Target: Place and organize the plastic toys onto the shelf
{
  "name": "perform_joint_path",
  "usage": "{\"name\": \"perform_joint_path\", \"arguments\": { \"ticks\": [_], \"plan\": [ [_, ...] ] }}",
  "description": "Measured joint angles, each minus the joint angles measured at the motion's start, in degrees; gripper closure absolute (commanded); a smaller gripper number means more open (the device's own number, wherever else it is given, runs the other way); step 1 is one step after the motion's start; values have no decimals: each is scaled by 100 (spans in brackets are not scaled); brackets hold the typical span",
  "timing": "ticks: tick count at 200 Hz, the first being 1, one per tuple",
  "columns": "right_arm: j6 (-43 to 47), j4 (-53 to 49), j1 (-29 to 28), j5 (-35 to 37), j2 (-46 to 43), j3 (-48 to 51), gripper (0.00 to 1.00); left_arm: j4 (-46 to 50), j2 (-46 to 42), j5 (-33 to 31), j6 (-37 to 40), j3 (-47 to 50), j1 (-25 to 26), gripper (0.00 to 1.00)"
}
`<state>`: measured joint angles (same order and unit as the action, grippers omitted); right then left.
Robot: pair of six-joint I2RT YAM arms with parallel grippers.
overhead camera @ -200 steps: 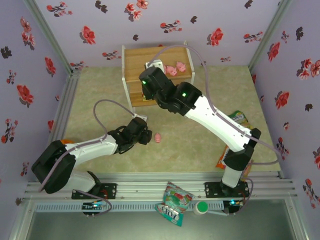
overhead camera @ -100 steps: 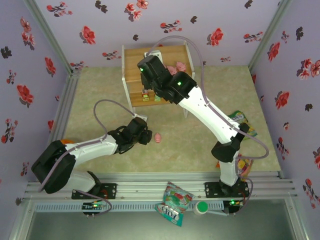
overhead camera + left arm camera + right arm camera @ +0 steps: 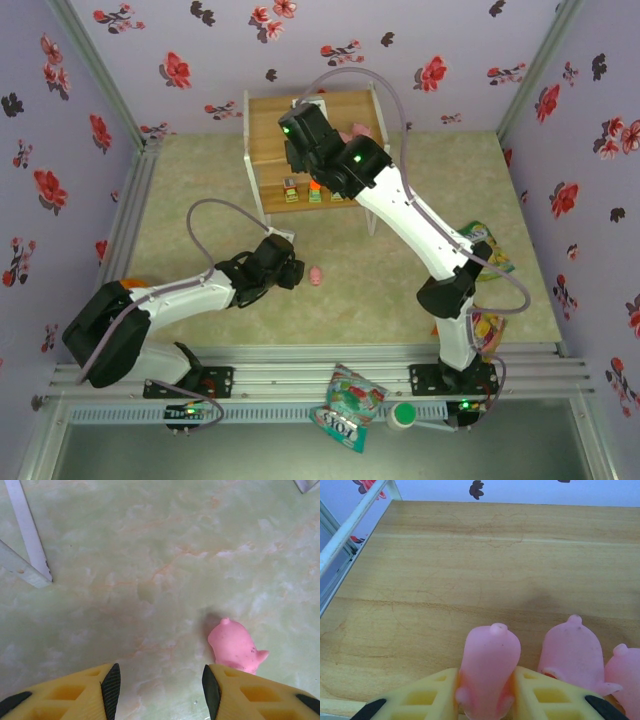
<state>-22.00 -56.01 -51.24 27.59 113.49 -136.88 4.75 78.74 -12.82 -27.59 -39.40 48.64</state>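
My right gripper (image 3: 487, 700) is shut on a pink pig (image 3: 490, 667), held low over the top board of the shelf (image 3: 435, 565). Two more pink pigs (image 3: 572, 652) stand in a row just right of it. From above, the right gripper (image 3: 312, 108) is over the shelf (image 3: 262, 112), with a pig (image 3: 360, 130) showing beside it. Small blocky toys (image 3: 291, 190) with green bases sit on the lower board. Another pink pig (image 3: 234, 646) lies on the table floor (image 3: 317, 276). My left gripper (image 3: 161, 687) is open and empty, with this pig just ahead of its right finger.
Snack bags lie at the right (image 3: 482, 240) and by the right arm's base (image 3: 478, 328). Another bag (image 3: 350, 403) rests on the front rail. A white shelf leg (image 3: 30, 535) stands to the far left of the left gripper. Floral walls enclose the table.
My right arm has reached further back over the shelf's top board, carrying its pig towards the other pigs. The left arm and the floor pig have not moved.
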Motion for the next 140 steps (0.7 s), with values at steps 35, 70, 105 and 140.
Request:
{"name": "perform_joint_path", "arguments": {
  "ticks": [35, 70, 105, 140],
  "plan": [
    [44, -11, 9, -63, 111, -170, 66, 0, -2, 0, 22, 0, 0, 48],
    [63, -22, 37, -85, 155, -227, 64, 2, -26, 0, 63, 0, 0, 48],
    [66, -57, 37, -85, 160, -232, 58, 2, -37, 0, 81, 0, 0, 48],
    [70, -101, 37, -103, 160, -236, 57, 2, -37, 0, 81, 0, 0, 48]
  ]
}}
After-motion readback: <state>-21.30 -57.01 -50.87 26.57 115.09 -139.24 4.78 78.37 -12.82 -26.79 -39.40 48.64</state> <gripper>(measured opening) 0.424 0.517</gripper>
